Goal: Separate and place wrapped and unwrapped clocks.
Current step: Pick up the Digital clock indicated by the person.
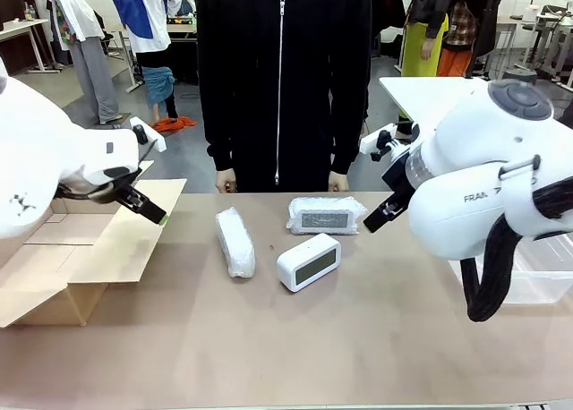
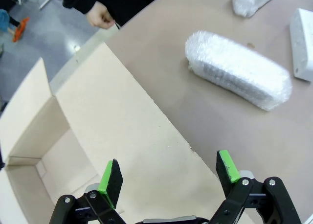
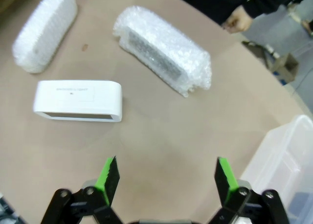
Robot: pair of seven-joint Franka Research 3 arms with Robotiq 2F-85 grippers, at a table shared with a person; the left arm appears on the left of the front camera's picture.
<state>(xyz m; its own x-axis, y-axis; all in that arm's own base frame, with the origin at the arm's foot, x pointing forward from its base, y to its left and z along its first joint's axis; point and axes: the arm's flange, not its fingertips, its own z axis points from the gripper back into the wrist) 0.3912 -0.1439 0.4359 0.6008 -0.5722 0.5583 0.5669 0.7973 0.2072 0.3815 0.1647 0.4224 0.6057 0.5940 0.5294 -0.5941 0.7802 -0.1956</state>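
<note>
Three clocks lie mid-table. One bubble-wrapped clock (image 1: 235, 242) (image 2: 237, 70) (image 3: 45, 31) lies lengthwise on the left. A second wrapped clock (image 1: 324, 216) (image 2: 254, 0) (image 3: 164, 50) sits farther back. The bare white clock (image 1: 308, 261) (image 2: 303, 43) (image 3: 78, 100) stands in front of it, grey screen facing me. My left gripper (image 1: 148, 209) (image 2: 168, 172) hangs open over the cardboard box flap, left of the clocks, with nothing between its fingers. My right gripper (image 1: 380, 215) (image 3: 166, 177) is open and empty above the table, right of the clocks.
An open cardboard box (image 1: 81, 249) (image 2: 122, 136) occupies the table's left side. A clear plastic bin (image 1: 528, 280) (image 3: 283, 160) stands at the right. A person in black stands at the far edge, hands (image 1: 226, 179) (image 2: 100, 16) (image 3: 238, 19) at their sides.
</note>
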